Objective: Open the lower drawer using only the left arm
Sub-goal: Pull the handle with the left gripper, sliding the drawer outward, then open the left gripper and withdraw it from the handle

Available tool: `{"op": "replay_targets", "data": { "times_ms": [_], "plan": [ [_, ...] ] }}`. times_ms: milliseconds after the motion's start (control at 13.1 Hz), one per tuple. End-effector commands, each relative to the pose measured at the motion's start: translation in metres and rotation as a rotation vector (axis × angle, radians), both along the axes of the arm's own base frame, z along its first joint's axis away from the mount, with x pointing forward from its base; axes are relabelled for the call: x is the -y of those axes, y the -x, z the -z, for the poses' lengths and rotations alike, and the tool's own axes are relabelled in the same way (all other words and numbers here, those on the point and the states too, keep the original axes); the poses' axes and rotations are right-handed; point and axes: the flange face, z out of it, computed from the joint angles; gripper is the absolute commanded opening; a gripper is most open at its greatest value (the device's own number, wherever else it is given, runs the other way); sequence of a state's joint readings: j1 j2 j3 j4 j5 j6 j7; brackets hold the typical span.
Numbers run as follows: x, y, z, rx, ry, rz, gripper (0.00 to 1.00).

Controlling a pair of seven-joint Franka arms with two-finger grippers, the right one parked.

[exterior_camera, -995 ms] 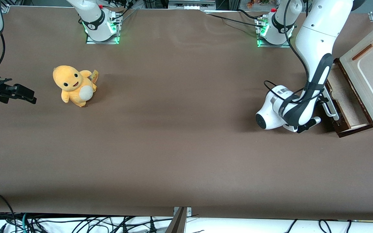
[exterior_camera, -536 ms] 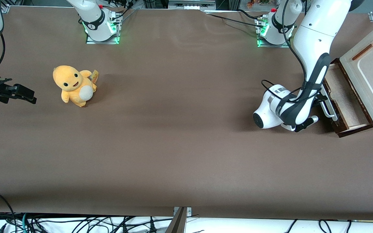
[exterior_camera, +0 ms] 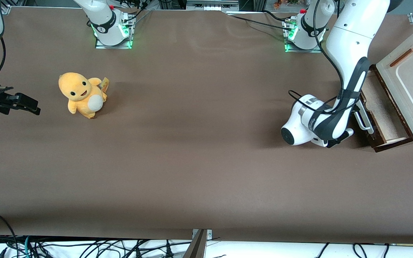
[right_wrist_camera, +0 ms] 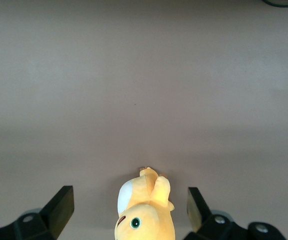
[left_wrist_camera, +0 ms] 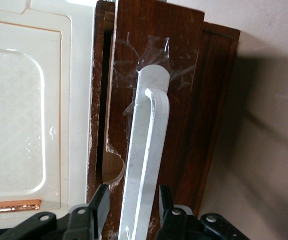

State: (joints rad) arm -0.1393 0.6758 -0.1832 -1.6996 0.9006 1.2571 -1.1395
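Front view: the left arm (exterior_camera: 350,53) was seen bent down at the working arm's end of the table (exterior_camera: 192,172), its wrist just in front of the lower drawer (exterior_camera: 382,107). The drawer was seen pulled partly out of the cream cabinet (exterior_camera: 412,79), its pale plywood inside exposed. The white bar handle (exterior_camera: 364,116) was seen on the drawer front, with the gripper (exterior_camera: 357,111) at it, mostly hidden by the arm. A yellow plush toy (exterior_camera: 82,95) was noted well apart, toward the parked arm's end.

Left wrist view: the gripper (left_wrist_camera: 133,210) was seen with its two black fingers (left_wrist_camera: 100,207) set on either side of the white bar handle (left_wrist_camera: 146,160). The fingers were parted a little, and a thin gap was left between each finger and the bar, so no firm clamp could be confirmed. The dark brown drawer front (left_wrist_camera: 184,100) and the cream panel (left_wrist_camera: 33,110) with its orange-brown bar (left_wrist_camera: 11,206) were seen beside it.

Right wrist view: only the plush toy (right_wrist_camera: 146,212) on the brown table (right_wrist_camera: 144,75) was recorded.
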Motion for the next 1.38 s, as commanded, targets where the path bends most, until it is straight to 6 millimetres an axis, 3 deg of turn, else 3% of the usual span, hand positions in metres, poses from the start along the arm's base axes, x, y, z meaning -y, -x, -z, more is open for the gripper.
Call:
{"op": "replay_targets", "data": {
  "times_ms": [0,77,153,230,383,765,1148,1301],
  "plan": [
    [0.01,-0.002,-0.006,0.001,0.021,-0.018,0.47],
    [0.015,-0.001,-0.005,-0.01,0.048,-0.023,0.47],
    [0.024,-0.006,-0.01,-0.009,0.105,-0.029,0.61],
    [0.031,-0.015,-0.021,-0.003,0.164,-0.048,0.67],
    [0.037,-0.026,-0.04,0.007,0.237,-0.068,1.0],
    [0.058,-0.041,-0.087,0.071,0.305,-0.107,1.0],
    [0.06,-0.062,-0.178,0.073,0.443,-0.131,1.0],
    [0.052,-0.072,-0.205,0.02,0.54,-0.07,1.0]
  ]
}}
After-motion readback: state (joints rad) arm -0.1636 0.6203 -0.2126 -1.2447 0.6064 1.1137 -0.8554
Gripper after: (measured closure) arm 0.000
